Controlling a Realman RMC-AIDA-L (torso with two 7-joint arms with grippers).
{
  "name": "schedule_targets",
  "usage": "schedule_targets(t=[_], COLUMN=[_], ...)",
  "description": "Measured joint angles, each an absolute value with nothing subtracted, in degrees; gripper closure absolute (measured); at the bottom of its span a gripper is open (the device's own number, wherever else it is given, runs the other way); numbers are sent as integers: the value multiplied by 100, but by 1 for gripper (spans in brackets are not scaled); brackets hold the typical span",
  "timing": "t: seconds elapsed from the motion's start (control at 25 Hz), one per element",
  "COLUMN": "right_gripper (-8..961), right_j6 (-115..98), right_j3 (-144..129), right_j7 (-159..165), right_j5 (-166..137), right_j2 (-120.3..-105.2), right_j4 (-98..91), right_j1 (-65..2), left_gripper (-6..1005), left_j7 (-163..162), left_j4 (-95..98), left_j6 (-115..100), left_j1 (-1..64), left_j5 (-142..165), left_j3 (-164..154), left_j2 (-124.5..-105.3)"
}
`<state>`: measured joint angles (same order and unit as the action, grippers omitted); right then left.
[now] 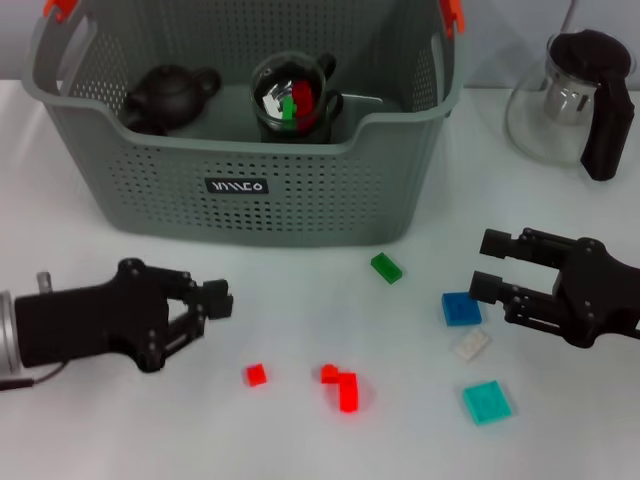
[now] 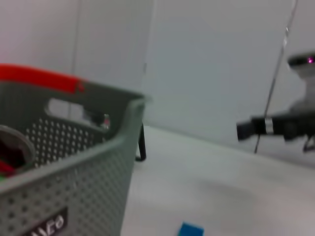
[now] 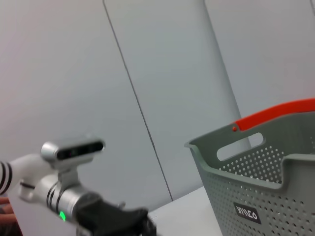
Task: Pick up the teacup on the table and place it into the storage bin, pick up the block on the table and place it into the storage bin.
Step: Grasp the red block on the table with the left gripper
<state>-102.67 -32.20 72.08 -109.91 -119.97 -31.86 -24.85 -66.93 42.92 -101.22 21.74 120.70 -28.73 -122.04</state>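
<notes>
Head view: white tabletop point(image 1: 300, 440), pale wall panels behind it in both wrist views. The large grey perforated plastic storage bin point(image 1: 250, 180) with orange handle clips and a small black label sits at the back, centre-left. Inside it: a dark round teapot point(image 1: 168, 95) on the robot's left, and next to it a dark glass teacup point(image 1: 292, 100) holding red, green and white pieces. A clear glass pitcher with a black handle and lid point(image 1: 575, 100) stands on the table to the bin's right, near the frame edge.

Loose blocks on the table in front of the bin: small green block point(image 1: 386, 267), blue block point(image 1: 461, 309), white block point(image 1: 470, 344), teal block point(image 1: 488, 401), small red block point(image 1: 255, 375), and a larger red L-shaped piece point(image 1: 342, 386). All are outside the bin.

Hard to read: the teacup contents are a jumble; piece count is unclear. Left wrist view is blurred, showing the bin corner, a bit of the blue block and the other arm in the distance.

Left gripper point(image 1: 222, 300) is raised above the table at front left, pointing toward the centre, fingers close together with nothing between them. Right gripper point(image 1: 483, 263) is at front right, pointing left, fingers spread apart, empty, lower finger well above the height of the blue block.
</notes>
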Motion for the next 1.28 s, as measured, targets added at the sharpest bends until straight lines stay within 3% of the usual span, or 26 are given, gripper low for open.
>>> schedule_targets(t=[0.28,0.56,0.8,1.28], right_gripper=[288,288,287,287], right_j6=[-10239,-10230,-10207,-10194], right_j3=[-3203,-3191,-3190,-3190], right_j7=[7289,7326,7330,7330], right_j5=[-10971,-10960,-10959,-10960], right_j2=[-11995,-11997,-11997,-11997], right_j4=[-3183,-3181,-3189,-3182], right_j1=[-2473,-2474,-2490,-2496], left_gripper=[783,646,465,469], left_j7=[-5145,-4635,-4065,-4137], left_j4=[3960,3381,3106,2948], left_j6=[-9688,-8865,-8635,-8215], left_j1=[1910,1930,1895,1901], left_j5=[12174,12178,12144,12172], left_j3=[-3103,-3269,-3230,-3298], left_j2=[-12415,-12425,-12441,-12446])
